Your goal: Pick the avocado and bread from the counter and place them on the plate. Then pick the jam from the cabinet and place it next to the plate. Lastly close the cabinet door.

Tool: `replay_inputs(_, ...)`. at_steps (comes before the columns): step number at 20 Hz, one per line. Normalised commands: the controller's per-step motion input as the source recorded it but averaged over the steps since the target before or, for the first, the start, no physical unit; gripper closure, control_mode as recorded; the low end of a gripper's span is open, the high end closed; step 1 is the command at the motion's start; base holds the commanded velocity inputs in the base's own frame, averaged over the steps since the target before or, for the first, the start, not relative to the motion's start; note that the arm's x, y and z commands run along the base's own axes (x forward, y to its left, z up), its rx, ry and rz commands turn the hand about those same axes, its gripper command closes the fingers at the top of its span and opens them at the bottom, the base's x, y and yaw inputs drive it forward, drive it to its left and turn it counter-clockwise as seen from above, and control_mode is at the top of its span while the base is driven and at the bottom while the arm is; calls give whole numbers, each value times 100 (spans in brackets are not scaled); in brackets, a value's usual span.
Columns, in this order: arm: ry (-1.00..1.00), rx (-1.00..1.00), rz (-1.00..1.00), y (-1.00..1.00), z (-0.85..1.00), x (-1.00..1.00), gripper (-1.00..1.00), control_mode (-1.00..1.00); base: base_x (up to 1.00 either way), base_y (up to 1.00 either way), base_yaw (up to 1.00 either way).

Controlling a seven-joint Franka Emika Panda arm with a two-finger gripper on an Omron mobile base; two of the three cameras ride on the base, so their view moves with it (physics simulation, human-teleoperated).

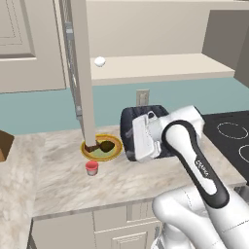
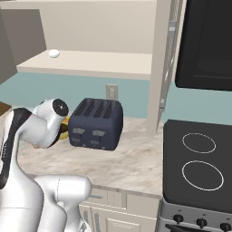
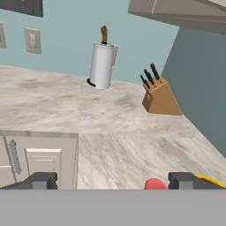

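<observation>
Gripper [image 3: 113, 181] jaws stand wide apart and hold nothing; in the hand view its 2 dark tips rise at the bottom, looking along the counter [image 3: 110, 128] toward a paper towel roll [image 3: 102, 65] and a knife block [image 3: 160, 98].

Going left to right in the left base view: the cabinet [image 1: 26, 44] door [image 1: 83, 73] hangs open, edge-on, in front of the plate [image 1: 114, 153]. On the plate lie the bread [image 1: 91, 147], partly behind the door's lower end, and the avocado [image 1: 107, 145] just beside it. The jam [image 1: 92, 168] stands upright on the counter just in front of the plate. A white ball [image 1: 99, 62] sits on the cabinet shelf above. Right of the plate is the toaster [image 1: 127, 124], then the arm's wrist, then the stove [image 1: 233, 138]. In the hand view, the jam's red top shows between the tips, near the right one, with the plate's yellow rim at the far right.

Judging from this, both foods are plated and the jam is placed, so the step in hand is the last: closing the door. Next the hand must rise from counter level, get behind the door's free edge or handle, and push it round to shut, clearing the jam and plate.
</observation>
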Motion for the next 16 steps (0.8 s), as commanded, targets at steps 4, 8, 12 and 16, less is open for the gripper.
replay_inputs(4, -11, 0, -8, 0, 48, -51, -100, -100, 0, 0, 0)
replay_inputs(8, -7, 0, -5, 0, 24, -45, -100, -100, 0, 0, 0)
replay_inputs(12, 0, -1, 0, 3, -12, -14, -100, -100, 0, 0, 0)
replay_inputs(16, 0, 0, 0, 0, -7, -13, -100, -100, 0, 0, 0)
